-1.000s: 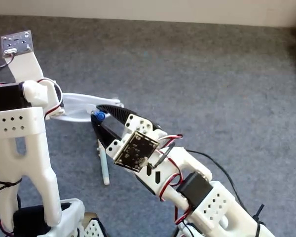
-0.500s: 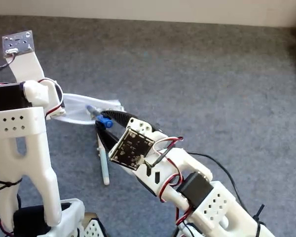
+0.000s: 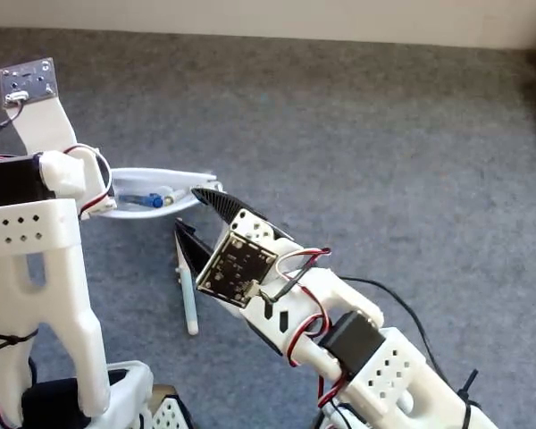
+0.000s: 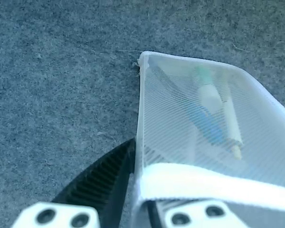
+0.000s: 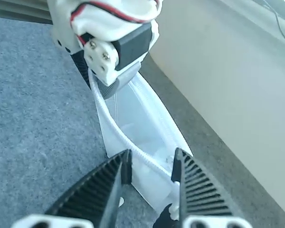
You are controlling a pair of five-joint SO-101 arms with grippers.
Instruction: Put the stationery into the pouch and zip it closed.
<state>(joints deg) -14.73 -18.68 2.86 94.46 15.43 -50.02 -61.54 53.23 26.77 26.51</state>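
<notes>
The left pincer [image 5: 100,85] is clamped on one end of the translucent mesh pouch [image 3: 183,179], holding it with its mouth open just above the grey tabletop [image 3: 384,134] at the left of the high view. Its black finger lies against the outside of the mesh wall in the left wrist view. Inside the pouch lie a blue pen [image 3: 147,200] and, beside it, a pale pen [image 4: 230,126], both seen through the mesh. The right pincer [image 3: 190,210] is partly open and carries nothing. It is at the pouch's free end, and in the right wrist view the white rim of the pouch runs into the gap between its black fingers [image 5: 109,183]; whether they touch the rim I cannot tell. A white pen [image 3: 188,299] lies on the tabletop outside the pouch, just below the right pincer's lower finger and between the two arms.
</notes>
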